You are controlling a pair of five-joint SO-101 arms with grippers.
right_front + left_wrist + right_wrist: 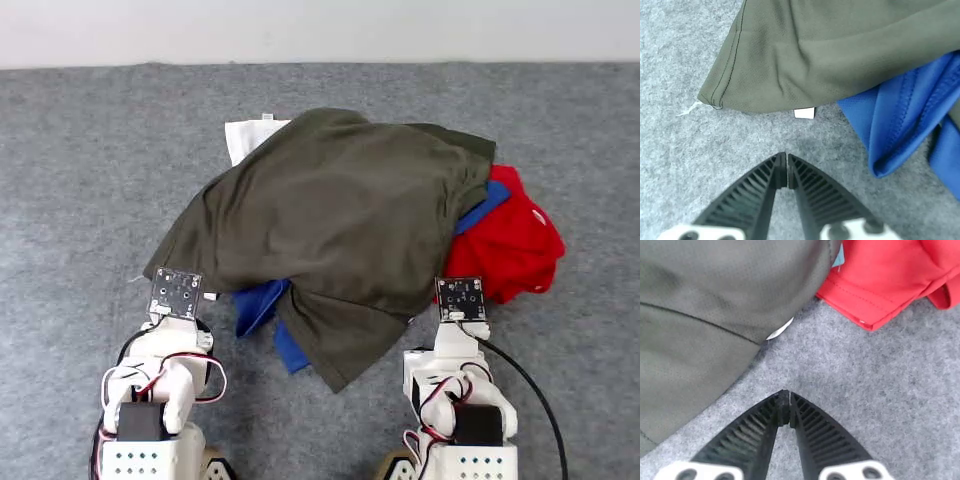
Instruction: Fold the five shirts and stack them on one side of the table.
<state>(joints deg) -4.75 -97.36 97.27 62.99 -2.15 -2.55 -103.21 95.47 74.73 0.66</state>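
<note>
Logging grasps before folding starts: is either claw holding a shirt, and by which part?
Nothing is held. Left claw and right claw are shut, empty, near the olive shirt.

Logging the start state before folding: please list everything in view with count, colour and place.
Olive-green knit shirt: one, olive, draped over the pile, table centre.
Blue mesh shirt: one, blue, under the olive shirt, poking out near and right.
Red cloth shirt: one, red, pile's right side.
White cloth shirt: one, white, corner at pile's far side.
Grey felt table cover: one, grey, beneath everything.
Left arm: one, white, near edge; jaws shut, empty.
Right arm: one, white, near edge; jaws shut, empty.
</note>
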